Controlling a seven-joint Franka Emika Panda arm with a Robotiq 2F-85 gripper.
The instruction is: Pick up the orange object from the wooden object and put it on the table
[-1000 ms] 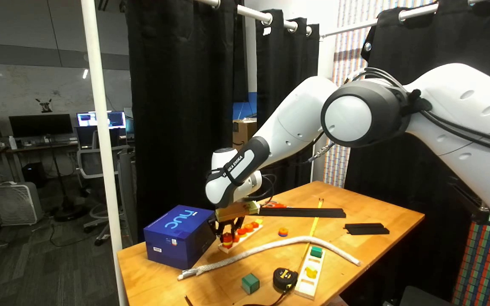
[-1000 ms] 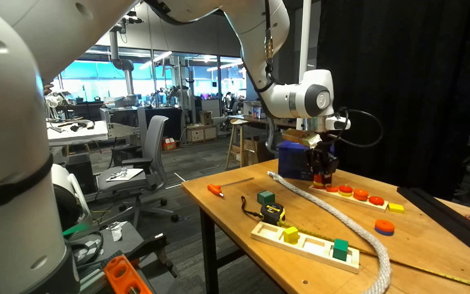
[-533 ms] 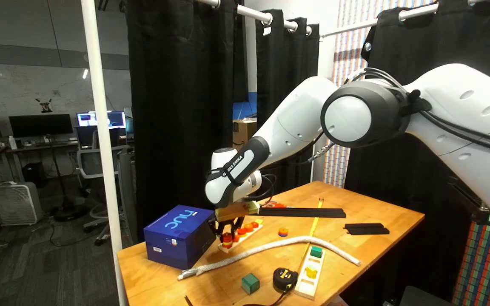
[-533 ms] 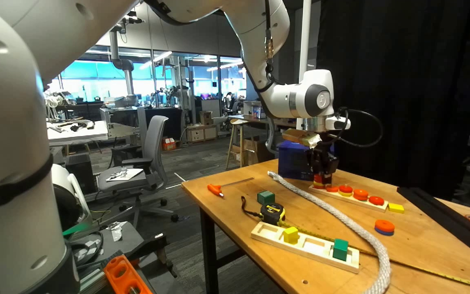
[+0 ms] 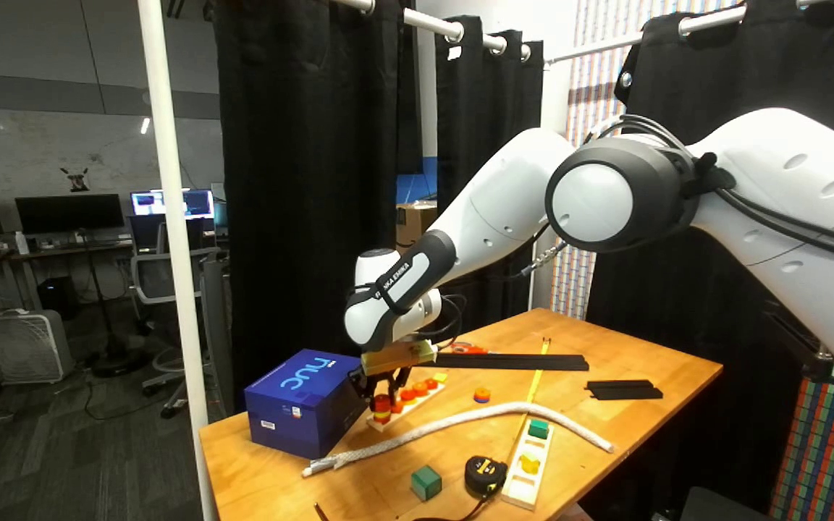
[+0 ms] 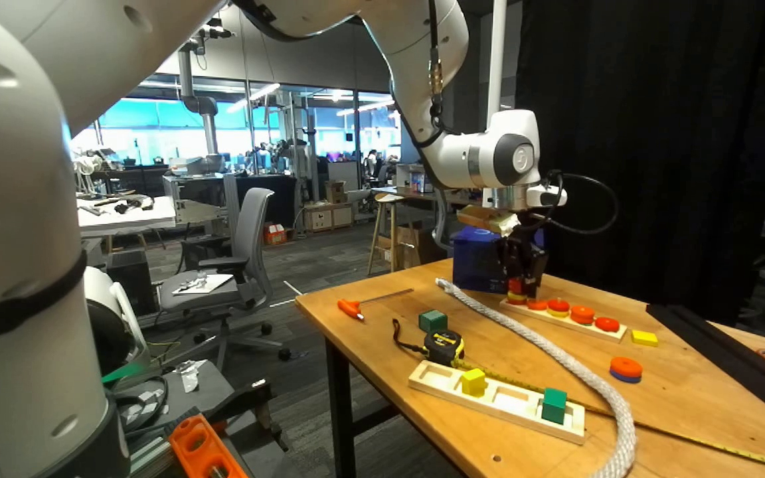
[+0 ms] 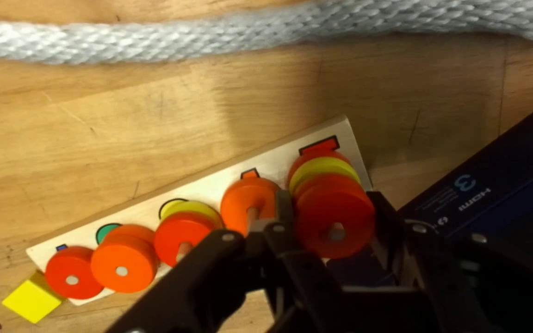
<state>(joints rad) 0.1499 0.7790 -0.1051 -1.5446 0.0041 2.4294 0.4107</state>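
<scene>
A pale wooden peg board [image 7: 146, 212] lies on the tan table [image 5: 634, 358]. Its pegs carry red, orange and yellow rings. The tallest stack, at the end by the blue box, has red and yellow below and a red-orange ring [image 7: 333, 208] on top; this stack also shows in both exterior views [image 5: 383, 402] [image 6: 514, 285]. My gripper [image 7: 331, 203] is shut on that top ring, one finger against each side. The peg's pale tip shows inside the ring's hole. The gripper also shows from outside [image 6: 522, 284], where the fingers partly cover the stack.
A blue box [image 5: 308, 405] stands close beside the gripper. A white rope [image 5: 460, 420] curves across the table. A tape measure [image 6: 444, 346], green block [image 6: 433, 321], wooden tray [image 6: 422, 378], screwdriver [image 6: 350, 309], yellow block [image 7: 33, 298] and loose orange ring [image 6: 625, 368] lie around.
The gripper has moved slightly up and towards the blue box. The peg board has shifted a little the same way with the ring held.
</scene>
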